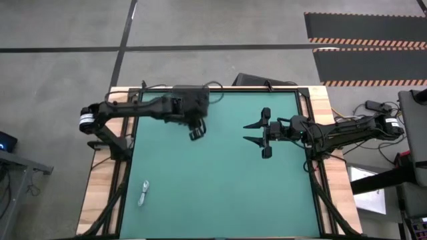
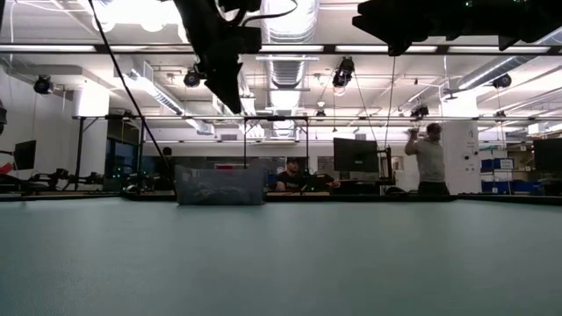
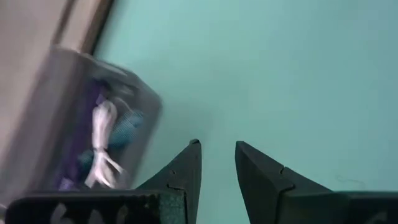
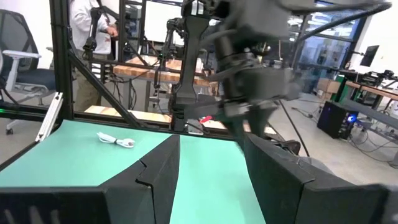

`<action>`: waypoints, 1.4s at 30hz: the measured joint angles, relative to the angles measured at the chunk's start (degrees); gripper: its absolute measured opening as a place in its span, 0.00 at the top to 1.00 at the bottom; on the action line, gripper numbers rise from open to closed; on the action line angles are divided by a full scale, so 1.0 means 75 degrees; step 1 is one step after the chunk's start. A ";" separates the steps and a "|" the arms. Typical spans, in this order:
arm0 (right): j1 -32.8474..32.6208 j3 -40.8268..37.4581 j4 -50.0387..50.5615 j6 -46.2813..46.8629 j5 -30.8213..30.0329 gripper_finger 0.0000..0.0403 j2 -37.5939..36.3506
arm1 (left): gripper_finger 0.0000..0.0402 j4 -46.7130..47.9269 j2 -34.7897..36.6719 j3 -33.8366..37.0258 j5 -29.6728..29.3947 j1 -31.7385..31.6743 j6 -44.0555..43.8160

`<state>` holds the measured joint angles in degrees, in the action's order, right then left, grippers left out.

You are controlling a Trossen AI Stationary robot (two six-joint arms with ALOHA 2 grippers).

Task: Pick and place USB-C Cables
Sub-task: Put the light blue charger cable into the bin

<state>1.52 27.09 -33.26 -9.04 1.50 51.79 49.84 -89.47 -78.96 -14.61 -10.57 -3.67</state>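
Observation:
One white USB-C cable bundle lies flat on the green mat near the table's near-left corner; it also shows in the right wrist view. A clear bin at the far edge holds white, purple and blue cable bundles. My left gripper hangs above the mat just in front of that bin, narrowly open and empty. My right gripper hovers over the middle-right of the mat, partly open and empty, pointing toward the table's left.
The green mat is framed by wooden edges and black rails. The left arm stands in front of my right gripper. People and desks show in the room beyond the far edge.

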 joint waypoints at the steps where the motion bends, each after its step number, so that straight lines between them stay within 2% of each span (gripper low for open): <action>1: 0.0000 0.0000 0.0000 0.0000 0.0000 0.58 0.0000 | 0.80 0.0129 -0.0003 0.0012 -0.0003 0.0129 -0.0158; 12: 0.0000 0.0000 -0.0060 -0.0183 0.0000 0.58 0.0000 | 0.80 0.0556 0.0006 0.0623 0.0259 0.1296 -0.2118; 27: 0.0001 0.0000 -0.0530 -0.0755 -0.0003 0.58 0.0003 | 0.80 0.1355 0.0006 0.1762 0.2532 0.2769 -0.5777; 42: 0.0003 0.0003 -0.0983 -0.1369 -0.0003 0.58 0.0003 | 0.80 0.1504 -0.0009 0.1990 0.2961 0.4388 -0.9070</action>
<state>1.54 27.11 -40.63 -19.31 1.48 51.81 61.12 -89.54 -64.04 7.59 22.34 -71.70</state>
